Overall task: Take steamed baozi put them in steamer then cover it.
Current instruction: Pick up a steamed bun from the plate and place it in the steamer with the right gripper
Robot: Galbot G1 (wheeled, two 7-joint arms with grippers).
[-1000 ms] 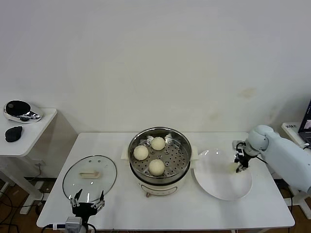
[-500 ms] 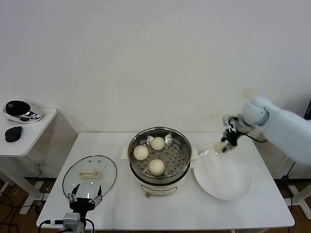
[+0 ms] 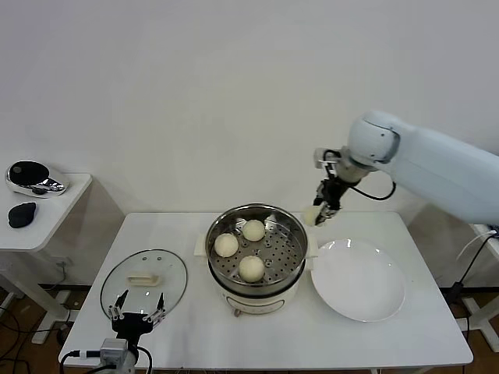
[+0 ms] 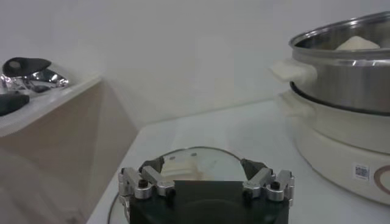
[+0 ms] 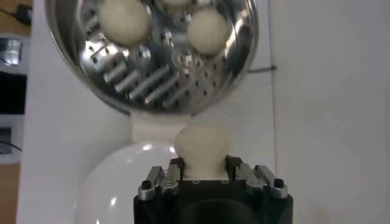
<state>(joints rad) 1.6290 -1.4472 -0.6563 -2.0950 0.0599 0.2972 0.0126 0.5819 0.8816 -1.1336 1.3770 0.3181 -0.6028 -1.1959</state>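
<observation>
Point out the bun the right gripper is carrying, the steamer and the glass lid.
carried baozi (image 5: 202, 146): right wrist view, its rounded top.
steamer (image 3: 256, 215): head view, far rim.
glass lid (image 3: 143, 278): head view, cream handle at its centre.

Three buns (image 3: 252, 269) crowd the left and middle of the steamer (image 3: 256, 251) tray; its right side lies bare. The lid (image 3: 144, 281) rests well left, the plate (image 3: 359, 290) right, table front open.
</observation>
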